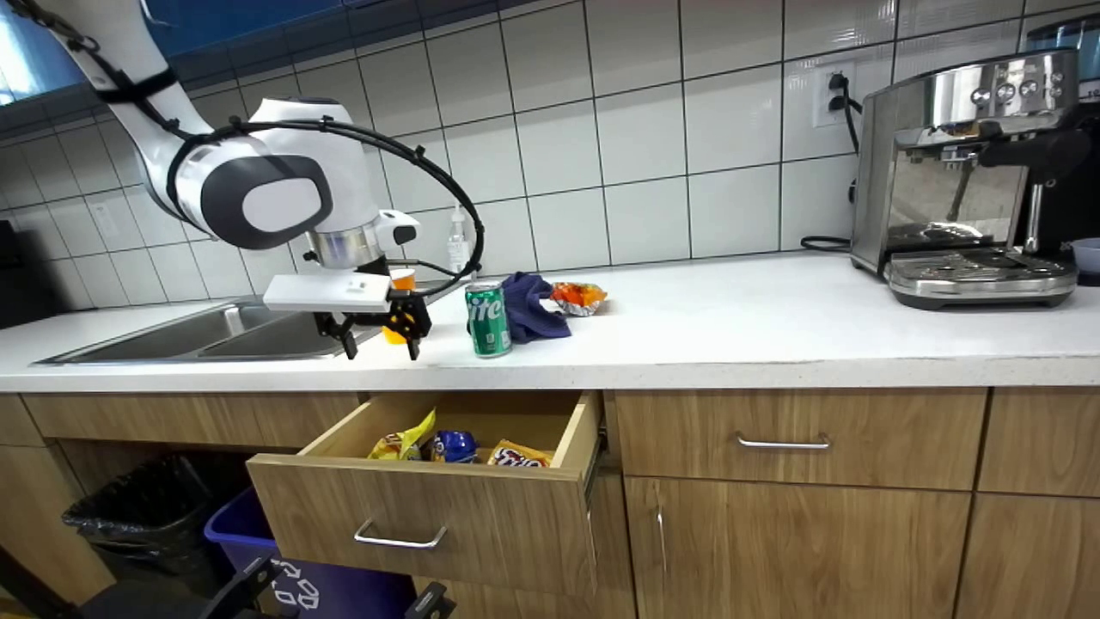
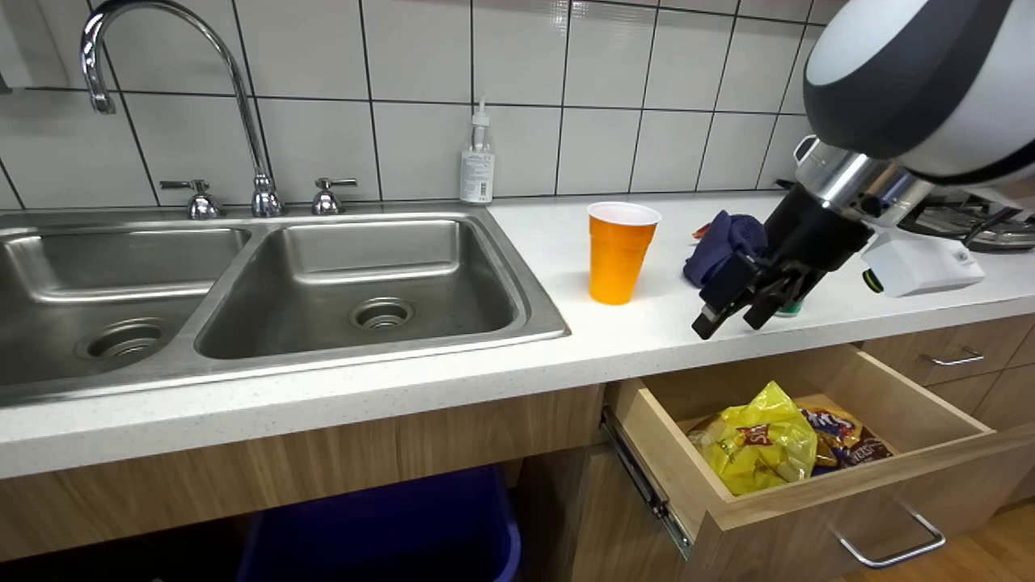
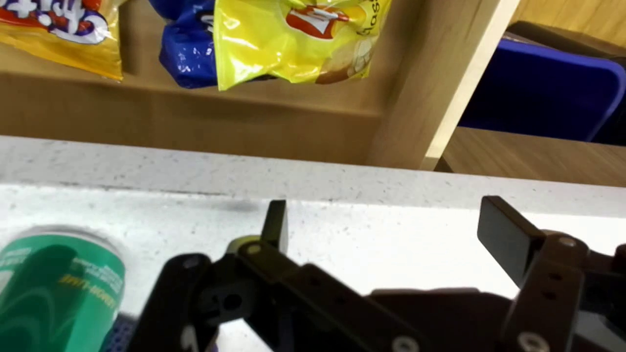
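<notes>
My gripper (image 3: 391,230) stands open above the white counter near its front edge, with nothing between its fingers. In an exterior view the gripper (image 1: 382,352) hangs just left of a green soda can (image 1: 488,320). An orange cup (image 2: 618,255) with a white inside stands upright on the counter, partly hidden by the gripper in an exterior view. Behind the can lies a crumpled dark blue cloth (image 1: 534,311), with an orange foil snack bag (image 1: 579,297) beside it. The open drawer (image 1: 412,516) below holds a yellow chip bag (image 3: 303,39), a blue bag (image 3: 190,49) and an orange-brown bag (image 3: 63,29).
A double sink (image 2: 380,275) with a tall faucet (image 2: 263,162) lies to one side, near a clear pump bottle (image 2: 478,162). A coffee machine (image 1: 971,172) is at the far right end. Below the counter are a blue bin (image 1: 344,593) and a black-lined bin (image 1: 163,516).
</notes>
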Controlling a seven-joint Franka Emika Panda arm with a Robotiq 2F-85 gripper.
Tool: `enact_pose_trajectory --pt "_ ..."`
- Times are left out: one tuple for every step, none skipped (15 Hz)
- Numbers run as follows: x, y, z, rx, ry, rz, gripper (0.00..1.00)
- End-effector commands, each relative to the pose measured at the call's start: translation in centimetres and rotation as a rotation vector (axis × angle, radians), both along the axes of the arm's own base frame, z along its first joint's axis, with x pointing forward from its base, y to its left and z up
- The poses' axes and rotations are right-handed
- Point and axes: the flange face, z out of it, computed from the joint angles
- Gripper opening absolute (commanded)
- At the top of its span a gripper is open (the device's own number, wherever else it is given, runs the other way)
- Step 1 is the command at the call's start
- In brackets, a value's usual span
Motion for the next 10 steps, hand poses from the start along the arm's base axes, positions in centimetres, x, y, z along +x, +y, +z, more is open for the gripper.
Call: enact_pose_trajectory --pt "-0.3 -0.8 2.3 0.024 -0.026 0.007 1.0" --pt "-0.2 -1.2 2.7 0.019 -0.036 -0.005 1.0" --pt "0.1 -1.5 3.0 0.012 -0.047 -0.016 1.0" --pt "0.2 -1.9 3.3 0.009 -0.056 -0.025 1.0" --pt "0.5 -2.3 3.6 0.005 -0.066 -0.034 1.0" --pt "0.7 -2.7 3.9 0.001 -0.076 -0.04 1.0" --pt "0.9 -3.0 4.2 -0.001 -0.082 -0.045 1.0" --pt "1.1 -3.3 4.6 -0.003 -0.089 -0.047 1.0" --pt "1.3 -3.5 4.9 -0.004 -0.095 -0.047 1.0" --pt "1.4 -3.7 5.3 -0.002 -0.1 -0.047 1.0"
